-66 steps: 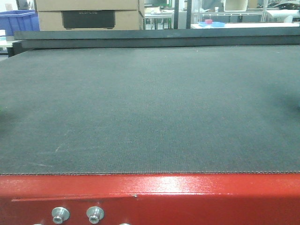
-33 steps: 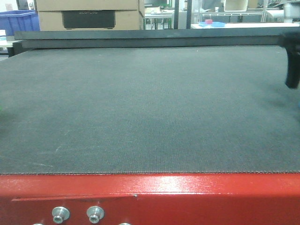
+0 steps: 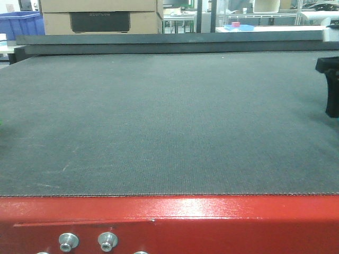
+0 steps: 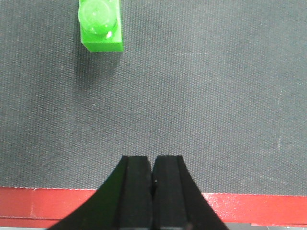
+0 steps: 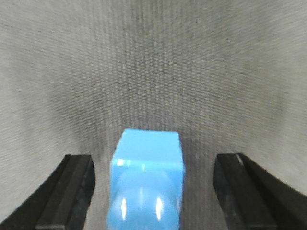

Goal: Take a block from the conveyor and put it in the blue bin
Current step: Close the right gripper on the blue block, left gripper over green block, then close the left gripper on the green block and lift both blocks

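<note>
The right gripper [image 3: 332,100] has dropped lower at the right edge of the belt [image 3: 159,121] than half a second ago. Its jaws are spread wide, one on each side of a blue block [image 5: 148,177] that sits on the belt, with a gap on both sides. The left gripper [image 4: 152,191] hangs over the red frame [image 4: 48,208], its jaws pressed together and holding nothing. A green block [image 4: 101,25] lies on the belt well ahead of it, to the left. A blue bin [image 3: 18,24] stands beyond the far left corner.
</note>
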`<state>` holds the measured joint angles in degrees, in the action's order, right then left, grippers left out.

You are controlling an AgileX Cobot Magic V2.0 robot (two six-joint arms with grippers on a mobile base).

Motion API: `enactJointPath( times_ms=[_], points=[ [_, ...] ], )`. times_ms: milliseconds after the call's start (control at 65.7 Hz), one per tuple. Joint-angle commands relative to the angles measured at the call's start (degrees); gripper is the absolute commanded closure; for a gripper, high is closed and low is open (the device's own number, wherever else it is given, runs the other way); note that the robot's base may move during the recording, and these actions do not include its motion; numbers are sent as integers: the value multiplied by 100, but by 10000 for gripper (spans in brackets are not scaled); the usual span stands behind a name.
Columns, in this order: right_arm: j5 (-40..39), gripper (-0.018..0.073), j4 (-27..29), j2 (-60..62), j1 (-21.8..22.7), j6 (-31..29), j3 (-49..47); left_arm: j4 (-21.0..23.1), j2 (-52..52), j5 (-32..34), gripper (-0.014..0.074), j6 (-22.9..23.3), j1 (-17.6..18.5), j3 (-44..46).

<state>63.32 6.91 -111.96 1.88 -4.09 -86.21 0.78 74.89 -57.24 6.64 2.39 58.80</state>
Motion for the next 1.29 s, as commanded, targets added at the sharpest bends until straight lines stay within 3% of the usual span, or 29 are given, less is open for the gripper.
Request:
enactJointPath(
  times_ms=[0, 183, 396, 655, 762, 899, 960, 1279],
  points=[
    [12, 160, -30, -65, -40, -110, -19, 63, -13, 3, 707, 132, -1, 38],
    [26, 313, -30, -65, -123, -149, -19, 63, -13, 3, 707, 591, -1, 38],
    [282, 732, -40, 6, -123, -149, -19, -78, 85, -115, 707, 754, -1, 177],
    [425, 727, -29, 472, -136, -149, -45, -561, 733, -489, 670, 517, -1, 1115],
    [476, 727, -29, 645, -168, -161, -45, -639, 1014, -452, 522, 517, -1, 1422],
    [545, 727, 12, 746, -202, -161, -45, -814, 1407, -122, 236, 517, -1, 1602],
    [613, 727, 93, 755, -202, -161, -45, -828, 1595, 4, 171, 517, -11, 1618],
    [665, 727, 292, 755, -202, -161, -45, -927, 2735, 424, 207, 575, -124, 1934]
  ],
)
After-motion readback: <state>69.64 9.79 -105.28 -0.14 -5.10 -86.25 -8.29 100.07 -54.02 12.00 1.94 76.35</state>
